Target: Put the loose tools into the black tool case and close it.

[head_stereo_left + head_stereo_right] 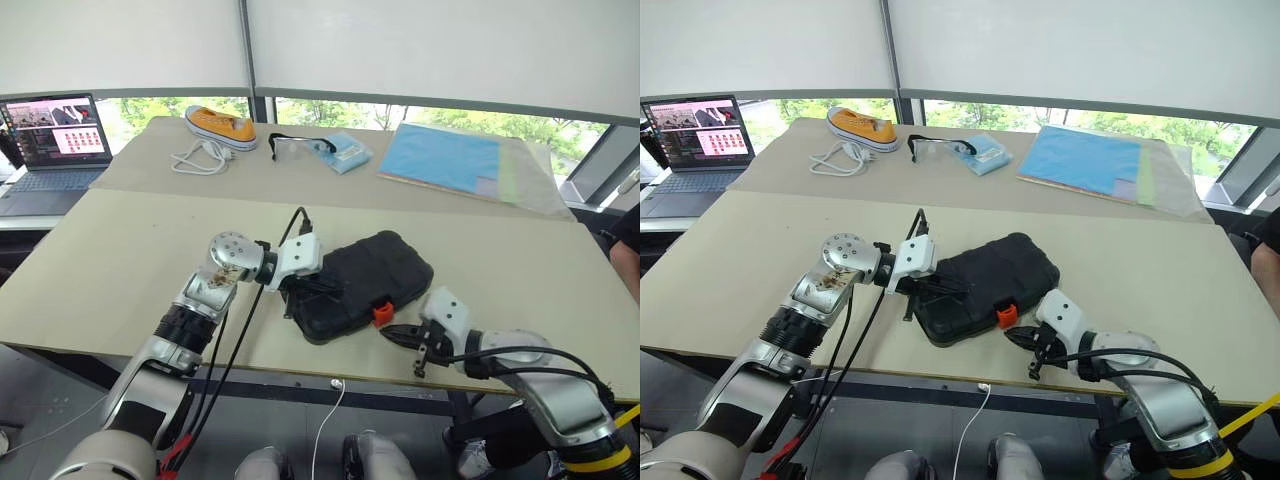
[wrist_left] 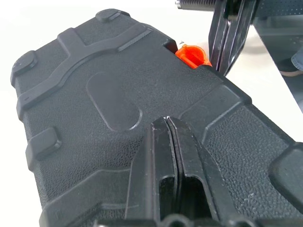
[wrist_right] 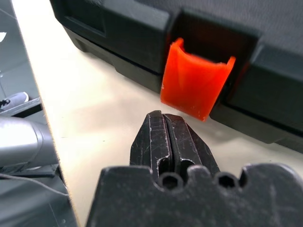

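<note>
The black tool case [image 1: 370, 275] lies with its lid down near the table's front edge. Its orange latch [image 3: 196, 80] sticks out from the front side, tilted away from the case wall. My left gripper [image 2: 166, 124] is shut and its tips rest on the lid at the case's left end [image 1: 305, 290]. My right gripper [image 3: 163, 118] is shut with nothing in it, its tip just in front of the latch [image 1: 383, 313], on the side toward me. The left wrist view also catches the right gripper [image 2: 229, 33] beside the latch [image 2: 191, 54]. The loose tools are out of view.
At the back of the table lie an orange shoe [image 1: 220, 125], a white cable [image 1: 200, 157], safety glasses [image 1: 295, 147], a blue packet [image 1: 345, 153] and blue sheets [image 1: 450, 160]. A laptop [image 1: 55, 140] stands far left. A person [image 1: 628, 240] is at the right edge.
</note>
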